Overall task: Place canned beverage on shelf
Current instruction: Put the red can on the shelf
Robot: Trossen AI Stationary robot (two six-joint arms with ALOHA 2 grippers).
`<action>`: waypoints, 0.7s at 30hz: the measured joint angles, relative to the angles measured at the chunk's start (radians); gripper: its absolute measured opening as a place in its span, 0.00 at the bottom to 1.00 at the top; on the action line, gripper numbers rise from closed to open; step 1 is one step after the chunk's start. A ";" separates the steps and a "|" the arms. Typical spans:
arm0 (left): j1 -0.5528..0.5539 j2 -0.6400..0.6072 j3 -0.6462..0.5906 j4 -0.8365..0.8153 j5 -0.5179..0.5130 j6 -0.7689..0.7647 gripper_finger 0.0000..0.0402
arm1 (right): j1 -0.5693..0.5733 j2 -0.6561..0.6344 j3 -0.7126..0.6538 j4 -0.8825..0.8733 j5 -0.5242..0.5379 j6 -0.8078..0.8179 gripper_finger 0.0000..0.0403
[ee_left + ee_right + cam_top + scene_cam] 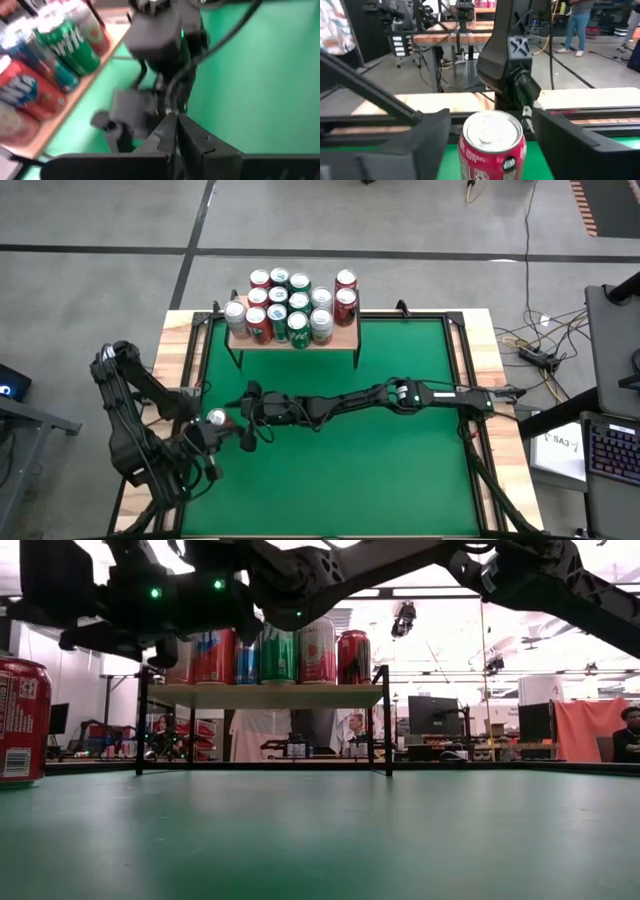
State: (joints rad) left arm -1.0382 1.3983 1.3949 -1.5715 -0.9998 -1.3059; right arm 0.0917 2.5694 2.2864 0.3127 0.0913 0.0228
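Observation:
A red can [492, 142] stands upright on the green table at its left side [215, 418], and its base rests on the table in the low view [22, 720]. My right gripper [229, 417] reaches level across the table from the right. It is open, with one finger [420, 145] on each side of the can and a narrow gap at each side. The light-wood shelf [345, 340] on black legs stands at the far edge and bears several upright cans [290, 305]. My left gripper [175, 131] is shut and empty, above the table just near of the right gripper.
The left arm's dark column [512, 55] rises to the left of the can. A raised black border [180, 340] frames the green table. Bare green surface [380, 470] spreads across the near and right parts. The shelf's black legs [388, 720] stand on the far part.

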 joint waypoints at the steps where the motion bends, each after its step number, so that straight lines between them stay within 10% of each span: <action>1: 0.000 -0.002 0.004 0.000 -0.019 0.010 0.00 | -0.001 0.000 0.000 -0.002 -0.011 -0.005 0.63; 10: 0.003 -0.012 0.047 0.001 -0.154 0.093 0.00 | -0.010 0.005 -0.003 -0.042 -0.006 -0.046 0.27; 21: 0.101 -0.045 -0.030 0.000 0.246 -0.037 0.00 | 0.008 -0.183 -0.003 -0.716 0.222 -0.199 0.03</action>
State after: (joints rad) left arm -0.9373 1.3530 1.3650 -1.5713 -0.7534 -1.3433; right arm 0.1001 2.3861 2.2831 -0.4038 0.3131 -0.1759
